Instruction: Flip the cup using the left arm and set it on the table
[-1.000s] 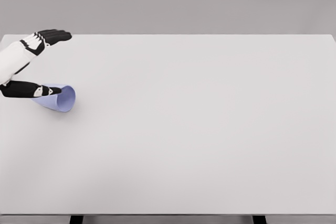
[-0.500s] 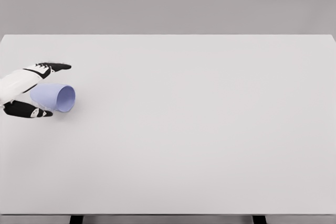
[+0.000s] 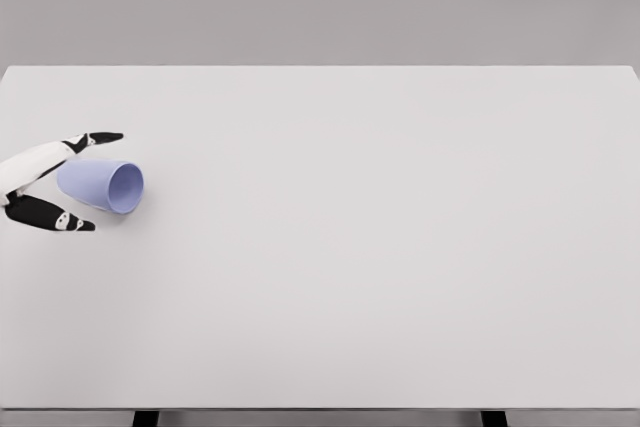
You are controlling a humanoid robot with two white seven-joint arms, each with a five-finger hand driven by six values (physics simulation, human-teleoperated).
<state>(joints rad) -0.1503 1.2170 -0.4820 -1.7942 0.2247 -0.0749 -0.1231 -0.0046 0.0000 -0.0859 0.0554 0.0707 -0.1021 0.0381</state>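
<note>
1. One hand (image 3: 45, 182), the left, is seen in the head view at the left edge of the tabletop (image 3: 380, 247), its white forearm entering from that edge.
2. Its fingers are spread into an open fork: one dark-tipped finger (image 3: 100, 137) is stretched out on the far side of the cup (image 3: 100, 186), and another dark finger (image 3: 55, 217) lies on the near side.
3. Nothing is gripped; the cup is bracketed between the two fingers, and whether either finger touches it cannot be told.
4. The cup, pale lavender-blue, is seen lying on its side on the tabletop, close to the left edge and about midway between the far and near edges.
5. Its open mouth (image 3: 125, 188) is turned toward the right edge and slightly toward the near edge, while its closed base is pointed back toward the palm.
6. A faint shadow is cast on the tabletop just beside the cup's near side.
7. The tabletop is rendered as a plain white surface against a grey background, and two dark table legs (image 3: 146, 418) are visible below the near edge.
</note>
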